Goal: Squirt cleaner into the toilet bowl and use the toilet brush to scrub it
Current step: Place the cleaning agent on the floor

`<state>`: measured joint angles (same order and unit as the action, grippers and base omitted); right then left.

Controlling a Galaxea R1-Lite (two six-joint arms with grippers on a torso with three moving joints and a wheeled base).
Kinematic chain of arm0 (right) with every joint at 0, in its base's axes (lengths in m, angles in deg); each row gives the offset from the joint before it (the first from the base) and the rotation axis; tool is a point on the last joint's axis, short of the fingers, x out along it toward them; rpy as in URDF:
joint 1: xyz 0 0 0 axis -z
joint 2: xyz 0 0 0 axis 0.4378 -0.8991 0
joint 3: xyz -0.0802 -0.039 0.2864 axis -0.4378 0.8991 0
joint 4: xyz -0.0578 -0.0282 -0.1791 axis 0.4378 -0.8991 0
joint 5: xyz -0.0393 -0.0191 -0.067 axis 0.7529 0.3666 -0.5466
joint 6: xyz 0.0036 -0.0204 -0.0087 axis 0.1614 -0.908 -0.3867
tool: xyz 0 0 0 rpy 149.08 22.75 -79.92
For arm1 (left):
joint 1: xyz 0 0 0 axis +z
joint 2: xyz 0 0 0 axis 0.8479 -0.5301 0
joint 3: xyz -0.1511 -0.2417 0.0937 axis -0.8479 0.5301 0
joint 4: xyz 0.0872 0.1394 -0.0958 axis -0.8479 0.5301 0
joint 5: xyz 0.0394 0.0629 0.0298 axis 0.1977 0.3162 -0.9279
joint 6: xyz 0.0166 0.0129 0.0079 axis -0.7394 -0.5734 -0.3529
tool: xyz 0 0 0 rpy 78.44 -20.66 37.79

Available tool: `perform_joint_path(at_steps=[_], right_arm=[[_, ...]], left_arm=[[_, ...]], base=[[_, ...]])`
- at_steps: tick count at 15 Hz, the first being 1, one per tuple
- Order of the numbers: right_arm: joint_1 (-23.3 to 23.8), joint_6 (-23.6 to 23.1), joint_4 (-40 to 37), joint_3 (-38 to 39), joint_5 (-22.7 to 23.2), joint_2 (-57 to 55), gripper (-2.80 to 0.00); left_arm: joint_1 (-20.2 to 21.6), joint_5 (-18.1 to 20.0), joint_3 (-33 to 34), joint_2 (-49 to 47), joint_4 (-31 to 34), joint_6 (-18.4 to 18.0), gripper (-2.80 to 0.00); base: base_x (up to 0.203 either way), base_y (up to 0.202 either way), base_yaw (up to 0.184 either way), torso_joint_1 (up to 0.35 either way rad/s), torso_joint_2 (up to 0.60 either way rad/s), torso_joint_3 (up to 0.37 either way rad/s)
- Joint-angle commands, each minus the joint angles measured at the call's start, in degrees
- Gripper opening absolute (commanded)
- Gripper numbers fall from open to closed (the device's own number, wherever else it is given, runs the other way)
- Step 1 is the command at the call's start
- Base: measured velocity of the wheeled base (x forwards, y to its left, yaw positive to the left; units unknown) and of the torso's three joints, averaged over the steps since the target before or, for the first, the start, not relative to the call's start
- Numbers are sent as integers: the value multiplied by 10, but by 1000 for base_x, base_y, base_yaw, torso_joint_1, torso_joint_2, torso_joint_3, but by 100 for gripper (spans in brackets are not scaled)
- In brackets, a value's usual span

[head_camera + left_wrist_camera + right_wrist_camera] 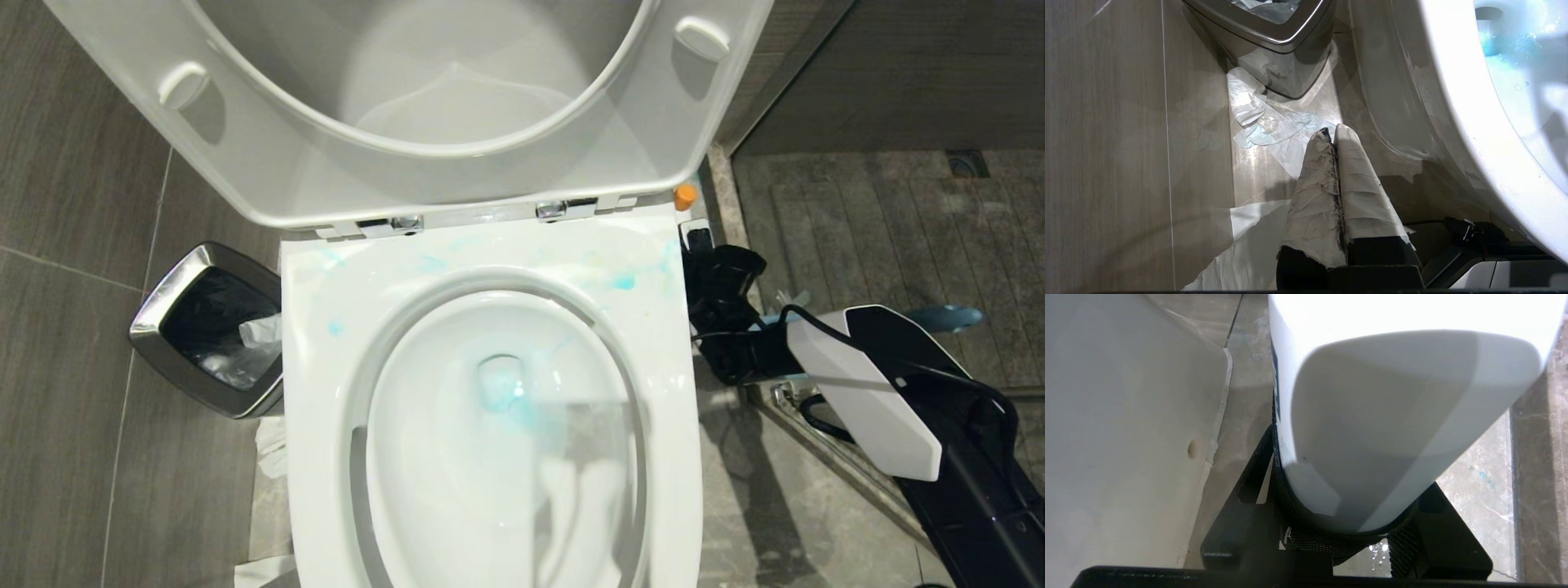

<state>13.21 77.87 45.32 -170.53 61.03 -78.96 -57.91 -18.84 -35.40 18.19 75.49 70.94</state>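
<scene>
Right hand [722,327]: black, low beside the right flank of the toilet bowl [490,392], over the floor; in the right wrist view its fingers [1237,506] are clamped around a large white round-bodied object [1392,416] that fills the gap between them. What this object is cannot be told.
Right arm: its white and black casing [882,392] slants in from the lower right and hides much of the floor by the shower threshold [727,204].
Toilet brush [947,317]: only a teal-blue flattened end shows, poking out behind the right arm; the rest is hidden.
Left hand [1333,134]: parked low on the left side of the bowl, its two paper-wrapped fingers [1314,183] pressed together, holding nothing.
Around the left hand: crumpled white tissue [1261,118] on the floor tiles [1106,163], and a chrome-rimmed waste bin [204,327] just beside the bowl.
Cleaner [510,392]: turquoise tint pooled at the drain, with pale smears on the back rim.
Seat and lid [408,106]: raised upright.
Orange cap [685,196]: small, by the right hinge corner.
</scene>
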Motion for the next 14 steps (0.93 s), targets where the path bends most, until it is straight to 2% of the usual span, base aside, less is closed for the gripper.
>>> perform_joint_path(at_steps=[1,7,14], right_arm=[[-2,-6,3,-4,0,-2,0],[-2,-3,2,-11,-1,-1,0],[-19,12,5,53,-5,43,0]], left_arm=[[0,0,0,0,0,0,-280],[0,0,0,-1,0,0,-280],[1,0,0,0,0,0,-280]], base=[[0,0,0,0,0,0],[0,0,0,0,0,0],[0,0,0,0,0,0]])
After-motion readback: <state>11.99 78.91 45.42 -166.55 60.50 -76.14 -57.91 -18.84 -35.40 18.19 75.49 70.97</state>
